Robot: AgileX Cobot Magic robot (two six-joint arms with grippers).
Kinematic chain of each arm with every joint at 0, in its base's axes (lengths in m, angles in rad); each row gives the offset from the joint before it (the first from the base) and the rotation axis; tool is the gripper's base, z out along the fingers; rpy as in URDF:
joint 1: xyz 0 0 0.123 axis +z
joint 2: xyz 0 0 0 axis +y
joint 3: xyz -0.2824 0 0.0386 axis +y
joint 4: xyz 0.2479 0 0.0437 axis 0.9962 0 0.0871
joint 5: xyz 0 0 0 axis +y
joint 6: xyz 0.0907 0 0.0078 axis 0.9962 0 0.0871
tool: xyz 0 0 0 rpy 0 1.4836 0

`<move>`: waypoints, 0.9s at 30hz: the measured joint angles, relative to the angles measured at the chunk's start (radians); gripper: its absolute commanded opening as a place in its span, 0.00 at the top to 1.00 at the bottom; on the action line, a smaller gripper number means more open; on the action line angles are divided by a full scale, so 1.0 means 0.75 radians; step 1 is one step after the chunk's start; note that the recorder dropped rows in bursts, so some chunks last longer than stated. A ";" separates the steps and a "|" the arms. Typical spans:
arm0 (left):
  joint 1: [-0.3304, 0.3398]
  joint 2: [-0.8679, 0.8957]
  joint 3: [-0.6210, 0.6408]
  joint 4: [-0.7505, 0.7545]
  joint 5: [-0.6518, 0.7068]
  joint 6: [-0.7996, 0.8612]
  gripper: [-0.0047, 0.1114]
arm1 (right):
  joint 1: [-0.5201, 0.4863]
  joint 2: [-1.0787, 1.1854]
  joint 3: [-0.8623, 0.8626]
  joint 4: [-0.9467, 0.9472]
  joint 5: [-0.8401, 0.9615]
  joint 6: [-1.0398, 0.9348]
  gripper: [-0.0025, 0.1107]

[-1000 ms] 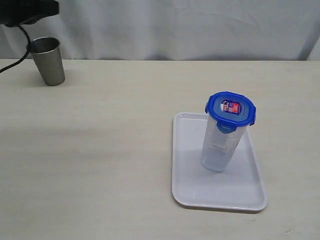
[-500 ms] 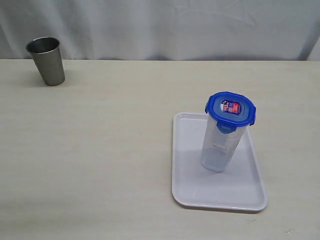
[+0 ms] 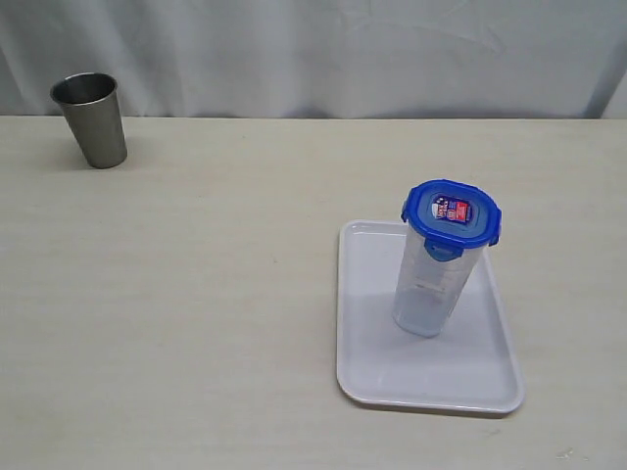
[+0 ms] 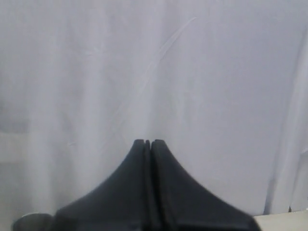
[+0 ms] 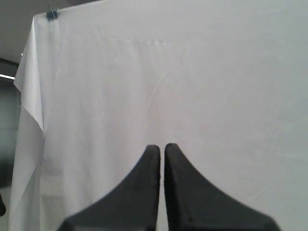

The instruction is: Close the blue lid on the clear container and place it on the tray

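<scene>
The clear container (image 3: 426,294), blue lid (image 3: 452,210) fitted, is stood on the tray (image 3: 372,377); left pincer (image 4: 147,142) and right pincer (image 5: 161,147) are pressed together.

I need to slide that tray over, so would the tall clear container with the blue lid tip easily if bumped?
Probably tippy: the clear container is tall and narrows toward its base. It looks empty, so likely light. Smooth plastic on the tray may slide.
</scene>
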 measured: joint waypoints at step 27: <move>0.000 -0.448 0.049 0.137 -0.062 -0.005 0.96 | 0.000 0.000 0.019 0.032 0.201 0.000 0.94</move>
